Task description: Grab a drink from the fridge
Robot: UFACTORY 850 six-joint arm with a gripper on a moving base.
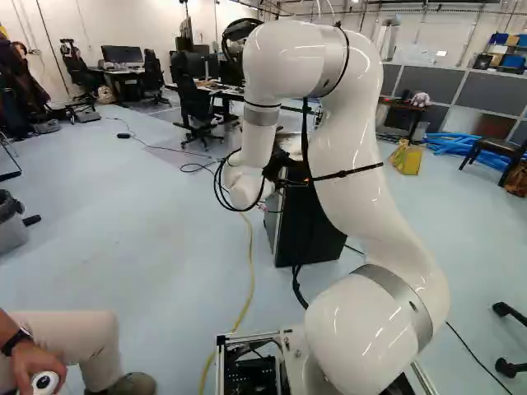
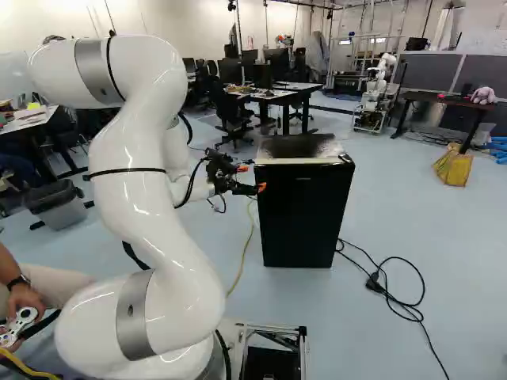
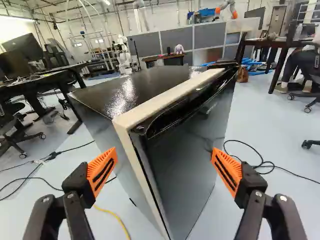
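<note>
In the right base view, a gray bin (image 2: 66, 214) is standing on the pale blue floor (image 2: 428, 229), left of the arm (image 2: 139, 198). The gripper (image 2: 252, 178) is spreading its orange pads (image 3: 102, 171) wide, grasping nothing. Beside it, the black fridge (image 2: 301, 218) is standing on the floor, its glossy door looking closed, a pale strip running along its top's front edge. Farther right, another robot (image 2: 375, 99) is standing behind, a cable (image 2: 405, 307) is looping, and a plush toy (image 2: 483, 96) is sitting near a dark desk's (image 2: 432, 97) right end.
</note>
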